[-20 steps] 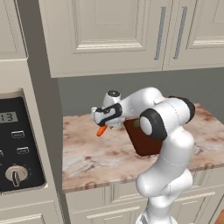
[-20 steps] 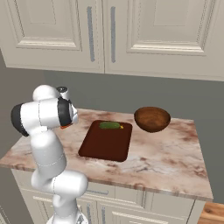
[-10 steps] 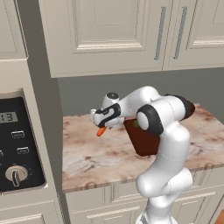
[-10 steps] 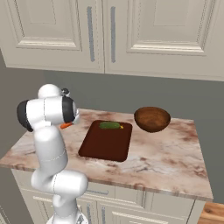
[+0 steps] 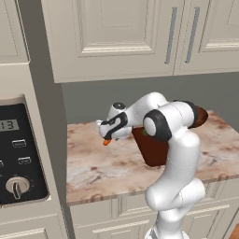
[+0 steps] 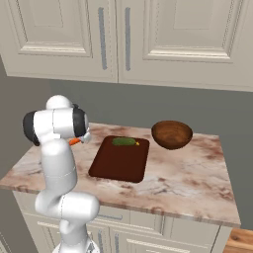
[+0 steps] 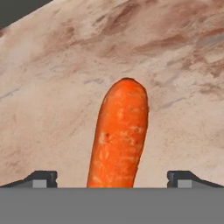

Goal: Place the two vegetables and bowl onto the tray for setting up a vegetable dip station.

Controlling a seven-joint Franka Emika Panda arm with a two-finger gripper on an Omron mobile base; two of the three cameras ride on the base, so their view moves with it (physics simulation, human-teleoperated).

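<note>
While poised low over the marbled counter (image 6: 188, 173), hand (image 7: 112, 177) released, fingers spread wide either side of the carrot (image 7: 119, 140) lying between them. Cucumber (image 6: 124, 142) on tray (image 6: 118, 165) at 12 o'clock edge; bowl (image 6: 171, 134) beside tray at 2 o'clock.

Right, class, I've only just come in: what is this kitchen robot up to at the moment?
The white arm's gripper is open over a small tapered orange carrot lying on the marble counter, a finger tip on either side, not gripping it. The small dark green cucumber already lies on the flat dark reddish-brown tray. The round wooden-looking bowl sits on the counter beside the tray, not on it.
</note>
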